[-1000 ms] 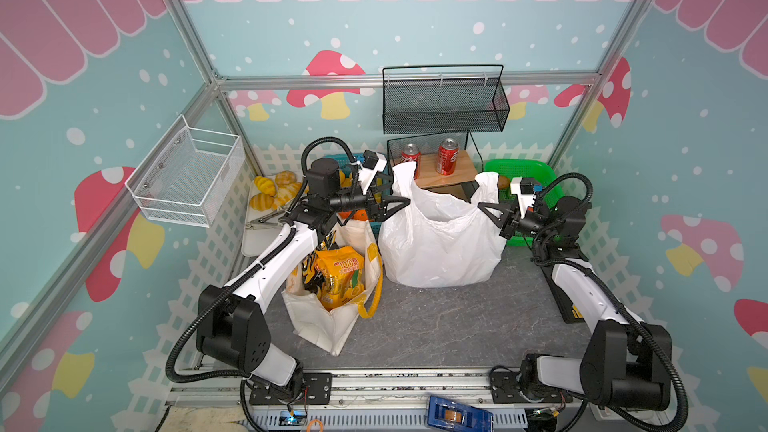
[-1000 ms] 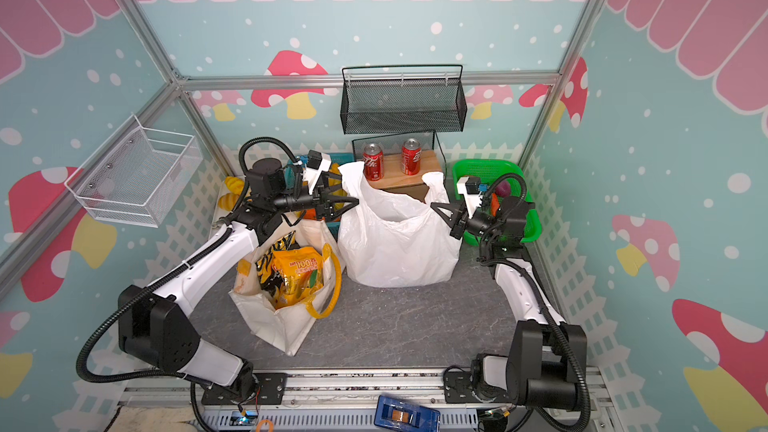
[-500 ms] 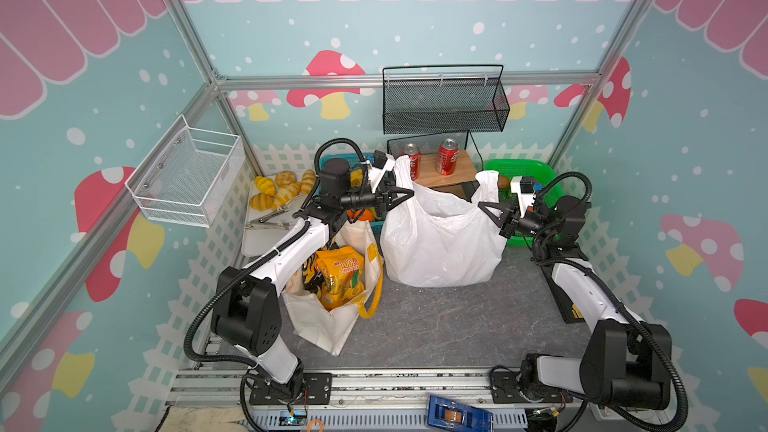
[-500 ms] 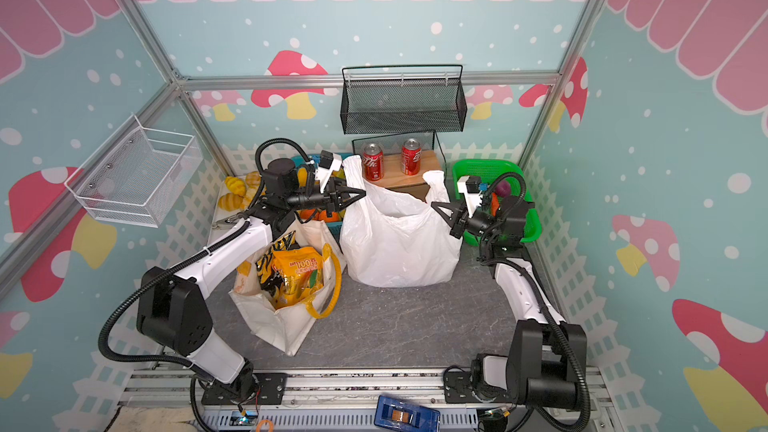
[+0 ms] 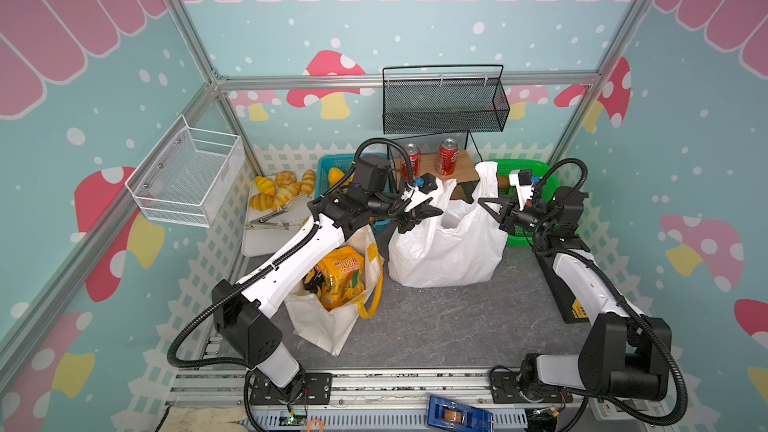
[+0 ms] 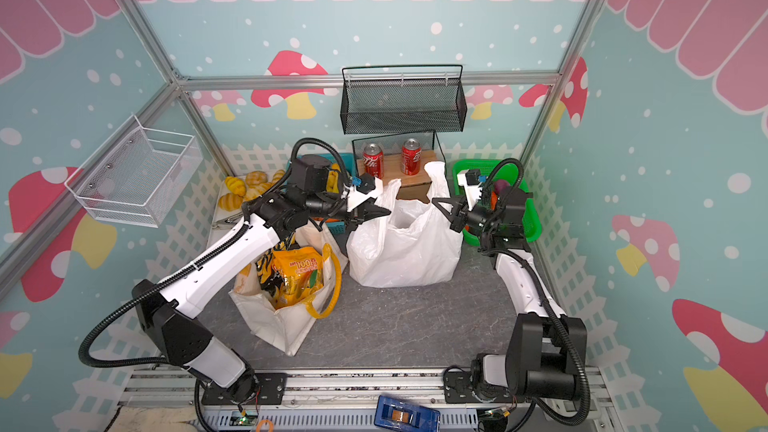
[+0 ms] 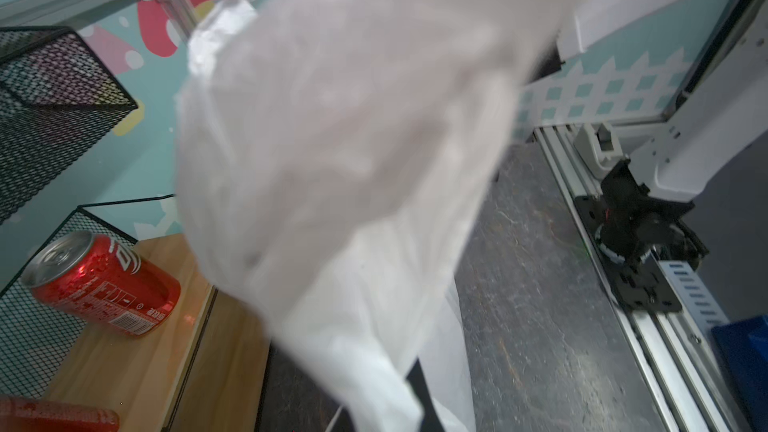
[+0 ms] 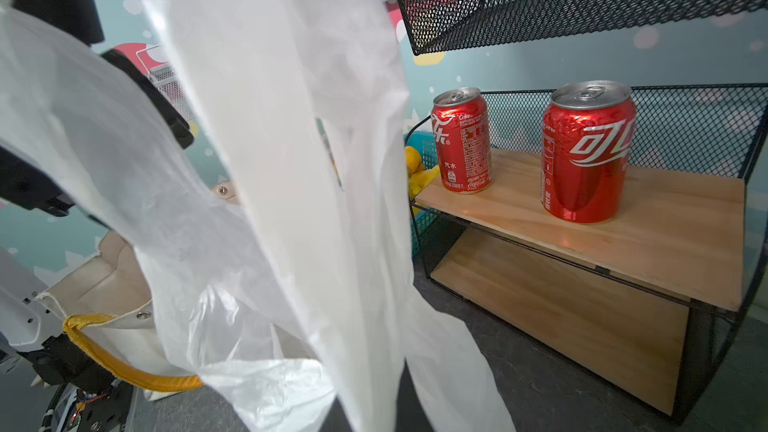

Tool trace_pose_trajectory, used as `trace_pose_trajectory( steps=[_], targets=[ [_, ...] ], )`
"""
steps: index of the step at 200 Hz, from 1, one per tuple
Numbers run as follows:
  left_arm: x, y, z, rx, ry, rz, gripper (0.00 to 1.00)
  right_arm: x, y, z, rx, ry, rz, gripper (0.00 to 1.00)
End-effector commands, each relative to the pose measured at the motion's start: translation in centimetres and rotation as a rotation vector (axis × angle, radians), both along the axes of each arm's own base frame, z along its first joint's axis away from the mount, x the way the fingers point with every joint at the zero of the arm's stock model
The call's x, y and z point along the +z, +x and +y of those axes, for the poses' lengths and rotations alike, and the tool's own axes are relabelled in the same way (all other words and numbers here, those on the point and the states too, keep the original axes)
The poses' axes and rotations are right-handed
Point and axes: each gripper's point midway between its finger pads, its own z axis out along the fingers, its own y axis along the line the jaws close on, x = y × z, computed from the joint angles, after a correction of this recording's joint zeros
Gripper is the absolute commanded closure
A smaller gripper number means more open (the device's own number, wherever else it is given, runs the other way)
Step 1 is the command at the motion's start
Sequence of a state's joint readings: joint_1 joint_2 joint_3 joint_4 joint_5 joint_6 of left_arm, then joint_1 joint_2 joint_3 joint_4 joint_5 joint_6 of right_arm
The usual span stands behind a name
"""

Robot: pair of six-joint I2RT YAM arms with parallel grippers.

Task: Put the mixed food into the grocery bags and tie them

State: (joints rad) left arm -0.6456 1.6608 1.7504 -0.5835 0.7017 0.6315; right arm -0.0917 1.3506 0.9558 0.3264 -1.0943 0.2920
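The white plastic carrier bag (image 5: 446, 243) (image 6: 403, 243) stands at mid-table with its mouth open. My left gripper (image 5: 432, 211) (image 6: 380, 211) is shut on its left loop handle, which fills the left wrist view (image 7: 353, 160). My right gripper (image 5: 484, 203) (image 6: 438, 202) is shut on the right handle (image 8: 311, 160). The cream canvas tote (image 5: 332, 326) (image 6: 282, 317) stands open at front left under my left arm. It holds the orange-yellow packet (image 5: 338, 280) (image 6: 297, 276) and the black-and-yellow packet (image 6: 266, 268). A purple eggplant (image 6: 500, 189) and an orange carrot (image 6: 492, 200) lie in the green basket (image 6: 528, 226).
Behind the plastic bag, a black mesh shelf carries two red cans (image 5: 446, 160) (image 8: 586, 151). A black wire basket (image 5: 444, 101) hangs on the back wall and a white one (image 5: 187, 176) on the left wall. At back left are a blue basket (image 5: 332, 168), bread rolls (image 5: 278, 193) and tongs (image 5: 270, 218).
My left gripper was already open at the plastic bag's left handle; it has moved a little to the right and closed on it. The right gripper has kept its hold on the right handle.
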Motion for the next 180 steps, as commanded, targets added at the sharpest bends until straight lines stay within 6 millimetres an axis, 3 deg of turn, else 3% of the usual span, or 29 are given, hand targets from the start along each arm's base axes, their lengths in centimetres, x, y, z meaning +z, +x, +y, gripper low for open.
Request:
trace_pose_trajectory(
  steps=[1,19,65,122,180],
  targets=[
    [-5.7,-0.4,0.4,-0.037,0.306,-0.053,0.98,-0.4,0.0,0.2,0.029,-0.038,0.004,1.00],
    [-6.6,-0.4,-0.6,-0.064,0.421,-0.114,0.99,-0.4,-0.7,0.6,0.078,-0.062,-0.043,1.00],
    [-5.4,0.9,-2.5,-0.100,0.534,-0.249,0.99,0.0,-1.2,0.9,0.131,-0.096,-0.130,1.00],
    [-5.8,1.3,-3.8,-0.111,0.483,-0.186,0.79,-0.3,-1.1,0.7,0.093,-0.111,-0.134,1.00],
    [-3.5,0.4,-2.5,-0.126,0.337,-0.030,0.53,-0.3,-1.0,0.5,0.072,-0.107,-0.127,1.00]
  ],
)
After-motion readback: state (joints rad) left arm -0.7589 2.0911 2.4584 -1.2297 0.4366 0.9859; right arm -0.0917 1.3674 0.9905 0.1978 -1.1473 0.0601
